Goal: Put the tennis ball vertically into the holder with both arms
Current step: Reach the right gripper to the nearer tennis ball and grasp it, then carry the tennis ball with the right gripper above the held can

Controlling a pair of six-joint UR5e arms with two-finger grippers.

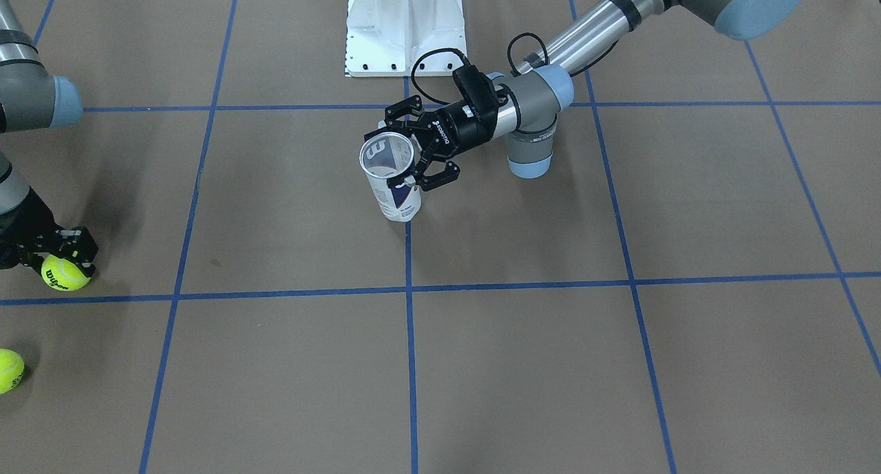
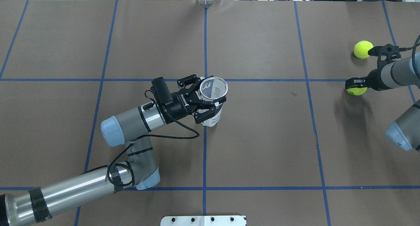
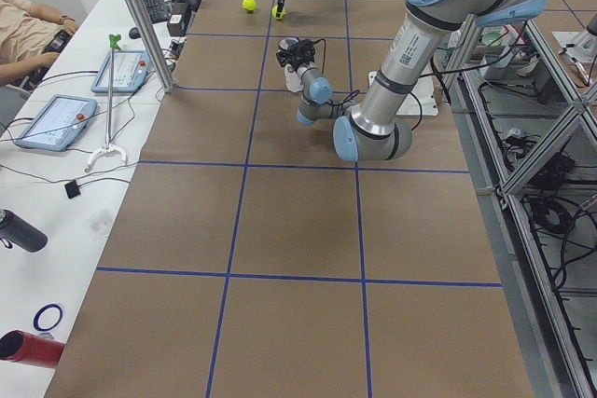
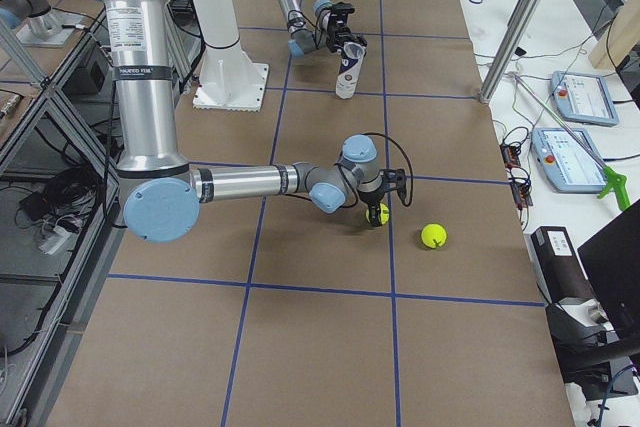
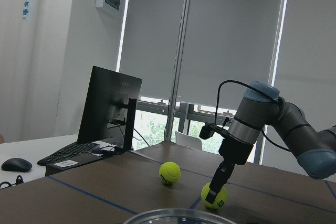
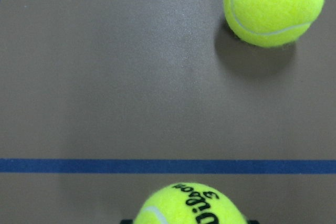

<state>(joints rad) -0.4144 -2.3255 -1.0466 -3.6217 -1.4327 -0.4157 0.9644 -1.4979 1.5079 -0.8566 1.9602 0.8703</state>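
Note:
The holder (image 1: pixel 397 195), a clear tube with a white and navy label, stands upright near the table's centre, open end up; it also shows in the overhead view (image 2: pixel 211 120). My left gripper (image 1: pixel 406 159) is shut on the holder from the side, just below its rim (image 5: pixel 178 216). My right gripper (image 1: pixel 67 257) points down and is closing on a yellow tennis ball (image 1: pixel 65 274) at table level, far out on my right side (image 2: pixel 357 90). The ball fills the bottom of the right wrist view (image 6: pixel 189 205).
A second tennis ball (image 2: pixel 363 49) lies loose on the table close beyond the first one (image 6: pixel 273 6). The white pedestal base (image 1: pixel 405 27) stands at my side of the table. Blue tape lines (image 2: pixel 205 49) grid the brown tabletop.

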